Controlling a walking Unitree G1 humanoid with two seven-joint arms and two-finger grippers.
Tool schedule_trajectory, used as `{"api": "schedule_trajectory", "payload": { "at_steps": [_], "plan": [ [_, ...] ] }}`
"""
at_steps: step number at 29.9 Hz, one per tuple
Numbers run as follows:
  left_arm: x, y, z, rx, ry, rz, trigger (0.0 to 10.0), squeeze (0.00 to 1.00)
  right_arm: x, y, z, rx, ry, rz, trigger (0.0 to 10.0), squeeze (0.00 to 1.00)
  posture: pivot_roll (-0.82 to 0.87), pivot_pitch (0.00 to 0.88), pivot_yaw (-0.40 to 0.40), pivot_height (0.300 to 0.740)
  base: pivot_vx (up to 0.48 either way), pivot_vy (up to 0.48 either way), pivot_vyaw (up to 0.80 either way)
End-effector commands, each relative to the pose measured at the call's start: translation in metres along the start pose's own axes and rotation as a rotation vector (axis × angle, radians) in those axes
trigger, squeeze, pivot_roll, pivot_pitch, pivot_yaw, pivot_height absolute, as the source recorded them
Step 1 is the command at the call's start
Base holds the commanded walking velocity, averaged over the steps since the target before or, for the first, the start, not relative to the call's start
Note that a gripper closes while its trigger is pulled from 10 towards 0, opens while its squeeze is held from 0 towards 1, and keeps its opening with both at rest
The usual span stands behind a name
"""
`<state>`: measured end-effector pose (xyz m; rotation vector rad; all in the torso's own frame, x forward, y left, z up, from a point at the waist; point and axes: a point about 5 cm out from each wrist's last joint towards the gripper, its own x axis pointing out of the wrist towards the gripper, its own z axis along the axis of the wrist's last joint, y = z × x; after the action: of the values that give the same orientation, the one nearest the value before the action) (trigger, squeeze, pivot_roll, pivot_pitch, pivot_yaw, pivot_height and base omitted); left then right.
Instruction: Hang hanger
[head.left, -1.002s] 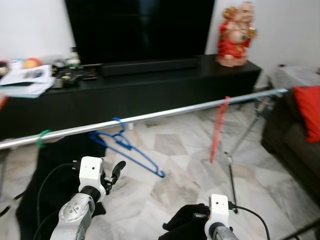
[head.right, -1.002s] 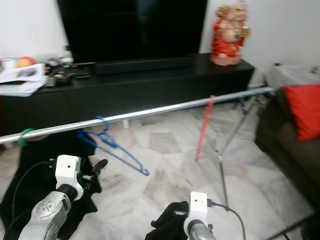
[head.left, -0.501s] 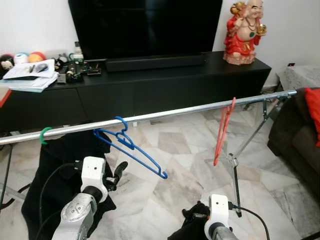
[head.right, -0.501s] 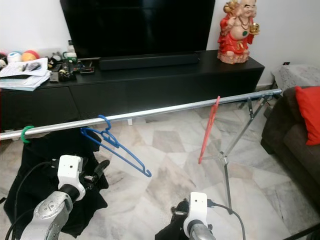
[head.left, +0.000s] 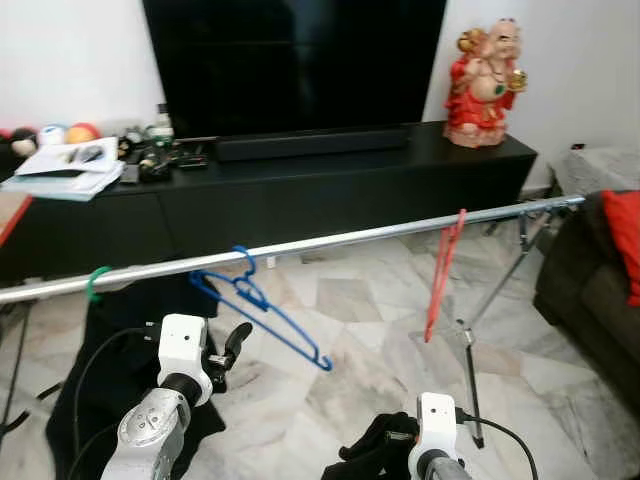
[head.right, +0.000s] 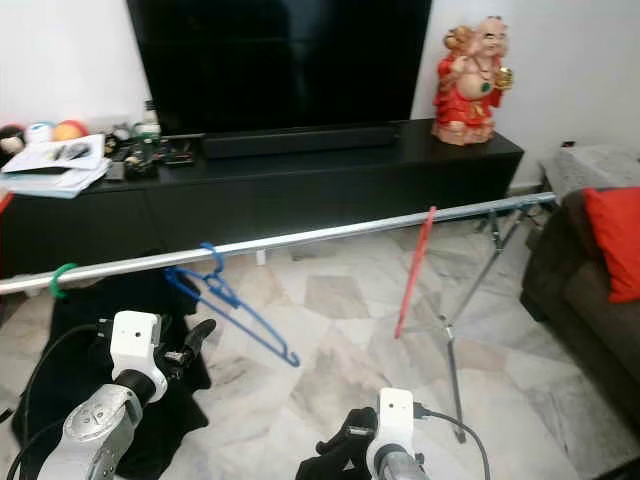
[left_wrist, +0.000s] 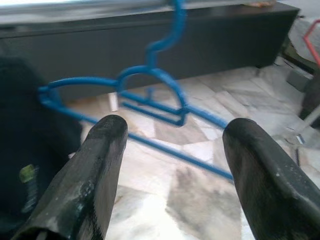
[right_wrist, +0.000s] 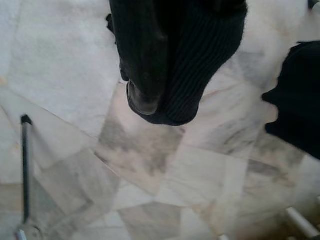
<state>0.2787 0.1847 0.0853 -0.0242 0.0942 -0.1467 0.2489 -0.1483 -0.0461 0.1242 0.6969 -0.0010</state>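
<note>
On the left, the left gripper (head.left: 232, 345) hangs with its fingers apart and empty, just below and this side of the blue hanger (head.left: 262, 310), whose hook is already over the silver rail (head.left: 330, 241) and whose long bar slants down toward the robot's right. Farther right a red hanger (head.left: 442, 272) also hangs from the rail, and low at the right the right gripper (right_wrist: 150, 85) is wrapped in a black cloth (right_wrist: 200, 55), clamped on it so far as I can judge; the left arm is clearly the nearer to the blue hanger
</note>
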Motion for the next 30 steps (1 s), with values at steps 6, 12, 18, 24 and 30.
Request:
{"api": "schedule_trajectory", "payload": {
  "at_steps": [6,12,18,24,30],
  "plan": [
    [0.0,0.0,0.005,0.009,-0.018,0.0,10.0,0.0,0.0,-0.001,0.002,-0.003,-0.005,-0.001,10.0,0.0,0.2,0.0,0.02,0.74,0.221,0.0,0.0],
    [-0.002,0.001,0.007,0.005,-0.028,-0.008,10.0,0.0,0.001,0.0,0.002,-0.001,-0.007,-0.002,10.0,0.0,0.2,0.0,0.021,0.74,0.0,0.0,0.0],
    [-0.005,0.0,0.002,0.005,0.017,-0.043,10.0,0.0,0.0,0.0,0.002,0.0,-0.006,-0.002,10.0,0.0,0.2,0.0,0.021,0.74,0.0,0.0,0.0],
    [-0.002,-0.005,0.002,0.021,0.071,-0.112,10.0,0.0,0.0,0.0,0.001,-0.001,-0.004,-0.002,10.0,0.0,0.2,0.0,0.022,0.74,0.0,0.0,0.0],
    [0.001,-0.016,0.007,0.048,0.089,-0.228,10.0,0.0,0.0,0.0,0.001,0.0,0.0,-0.001,10.0,0.0,0.2,0.0,0.021,0.74,0.0,0.0,0.0]
  ]
}}
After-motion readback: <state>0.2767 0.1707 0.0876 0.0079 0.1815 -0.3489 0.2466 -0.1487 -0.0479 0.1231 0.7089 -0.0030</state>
